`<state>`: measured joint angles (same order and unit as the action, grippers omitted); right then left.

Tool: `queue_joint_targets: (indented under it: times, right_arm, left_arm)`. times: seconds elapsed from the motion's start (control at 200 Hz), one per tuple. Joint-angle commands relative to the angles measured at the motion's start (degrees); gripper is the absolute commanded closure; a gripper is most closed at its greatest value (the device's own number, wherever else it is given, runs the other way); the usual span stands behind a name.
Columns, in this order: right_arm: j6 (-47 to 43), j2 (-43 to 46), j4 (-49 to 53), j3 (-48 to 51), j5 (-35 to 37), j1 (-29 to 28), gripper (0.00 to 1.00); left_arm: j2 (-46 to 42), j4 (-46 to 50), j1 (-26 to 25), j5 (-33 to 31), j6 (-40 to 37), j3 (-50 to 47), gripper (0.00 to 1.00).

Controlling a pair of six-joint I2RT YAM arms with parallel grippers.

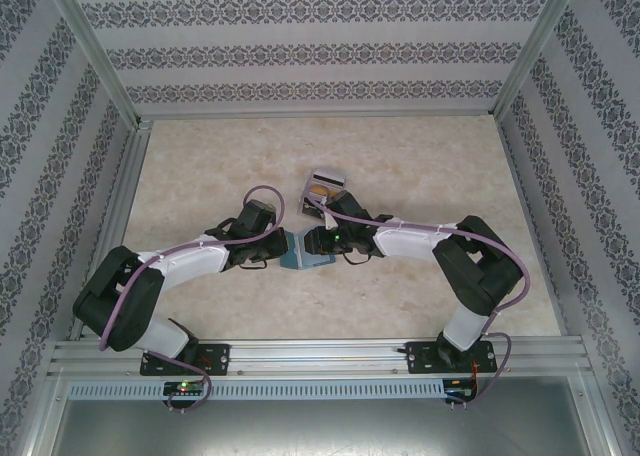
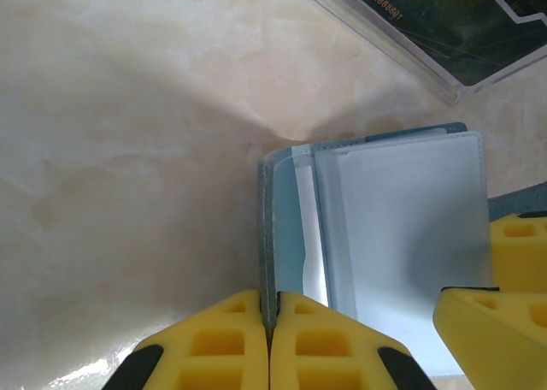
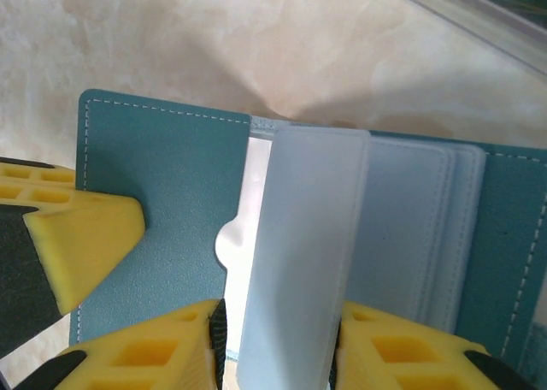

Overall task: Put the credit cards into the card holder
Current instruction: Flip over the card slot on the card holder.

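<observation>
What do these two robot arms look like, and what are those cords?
Both the left arm and right arm have black joints with white shells, and a purple cable loops along each. The left end effector and right end effector have bright yellow plastic fingers with square hollows.

Matt teal card holder (image 3: 162, 193), frosted plastic pages (image 3: 303, 262), glossy marbled table (image 2: 128, 150).

The clear box (image 2: 402, 52) and the card holder (image 2: 402, 227) both run past the left wrist view's edge.
</observation>
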<state>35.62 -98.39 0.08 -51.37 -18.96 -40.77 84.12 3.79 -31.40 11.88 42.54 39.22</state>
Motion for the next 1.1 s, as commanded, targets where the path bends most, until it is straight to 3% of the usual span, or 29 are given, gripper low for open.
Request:
queue_joint_targets:
  times: [0.0, 0.59, 0.799, 0.874, 0.929, 1.094]
  right_arm:
    - [-1.2, 2.3, 1.4, -1.0, 0.3, -0.5, 0.61]
    - [-0.3, 2.6, 0.3, -1.1, -1.2, -0.3, 0.61]
    - [1.8, 1.4, -4.0, -1.7, -5.8, -0.9, 0.61]
    - [2.1, 0.6, -4.4, -1.9, -6.2, -0.9, 0.62]
    - [2.3, 0.0, -4.9, -2.0, -6.7, -0.8, 0.69]
    - [3.0, -1.2, -6.1, -1.3, -7.2, -0.3, 0.7]
  left_arm:
    - [1.1, 0.3, 0.1, -0.3, -0.2, 0.4, 1.0]
    - [2.1, -0.3, 0.1, 0.3, -0.1, 1.0, 1.0]
    - [2.2, -1.1, 0.1, 0.5, 0.3, 0.7, 1.0]
    - [2.5, -1.1, 0.1, 1.0, 0.3, 1.0, 1.0]
    - [2.5, -1.7, 0.1, 1.0, 0.7, 0.5, 1.0]
    - [2.8, -2.1, 0.1, 1.0, 0.9, 0.0, 1.0]
